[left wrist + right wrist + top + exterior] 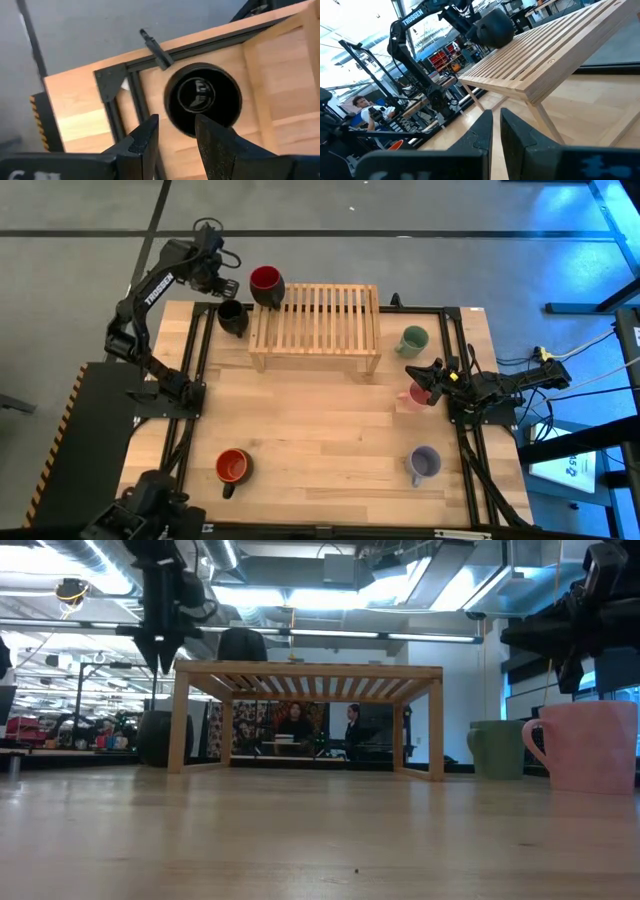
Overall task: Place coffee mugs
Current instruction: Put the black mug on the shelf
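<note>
Hovering left gripper (175, 142) — fingers apart | black mug (203, 98) sits directly below, mouth up | you descend straight — right gripper (432, 374) farther.

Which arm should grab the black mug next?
Left. The left gripper hovers right above the black mug, jaws open; the right gripper sits across the table by the pink mug.

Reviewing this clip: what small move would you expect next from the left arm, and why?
Probably a descent of the left claw onto the black mug. That claw hangs open above the mug, which stands on the table beside the wooden rack, while the dark red mug already sits on the rack's corner. The right claw is at the pink mug.
</note>
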Action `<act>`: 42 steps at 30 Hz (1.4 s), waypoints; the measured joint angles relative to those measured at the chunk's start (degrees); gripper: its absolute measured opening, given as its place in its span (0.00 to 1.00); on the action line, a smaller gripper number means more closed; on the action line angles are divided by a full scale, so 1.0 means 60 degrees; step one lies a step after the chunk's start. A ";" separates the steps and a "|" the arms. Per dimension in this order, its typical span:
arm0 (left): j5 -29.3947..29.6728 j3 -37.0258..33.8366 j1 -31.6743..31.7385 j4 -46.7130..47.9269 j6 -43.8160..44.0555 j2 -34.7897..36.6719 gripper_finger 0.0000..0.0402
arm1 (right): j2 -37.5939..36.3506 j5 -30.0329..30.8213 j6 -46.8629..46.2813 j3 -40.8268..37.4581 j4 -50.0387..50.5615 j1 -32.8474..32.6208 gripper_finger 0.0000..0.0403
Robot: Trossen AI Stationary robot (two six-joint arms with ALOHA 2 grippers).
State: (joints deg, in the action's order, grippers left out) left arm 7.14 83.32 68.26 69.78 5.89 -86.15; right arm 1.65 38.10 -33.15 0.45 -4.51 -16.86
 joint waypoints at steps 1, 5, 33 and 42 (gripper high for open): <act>-0.0133 -0.0118 0.0031 -0.0154 0.0000 0.0000 0.31 | 0.0000 0.0051 0.0000 0.0000 0.0001 -0.0001 0.06; -0.0318 -0.0634 0.0067 -0.0733 -0.0050 -0.0024 0.31 | 0.0000 0.0303 0.0000 0.0000 0.0007 0.0003 0.06; 0.0454 -0.0753 0.0053 -0.1513 -0.1823 -0.2353 0.31 | 0.0000 0.0760 0.0029 -0.0004 0.0018 -0.0001 0.06; 0.0351 -0.0753 0.0119 -0.1901 -0.2591 -0.2890 0.29 | 0.0000 0.0909 0.0032 -0.0002 0.0020 -0.0001 0.06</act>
State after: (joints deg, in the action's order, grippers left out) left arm 9.25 78.81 68.97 58.37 -9.66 -103.49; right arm 1.65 43.55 -32.95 0.44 -4.39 -16.86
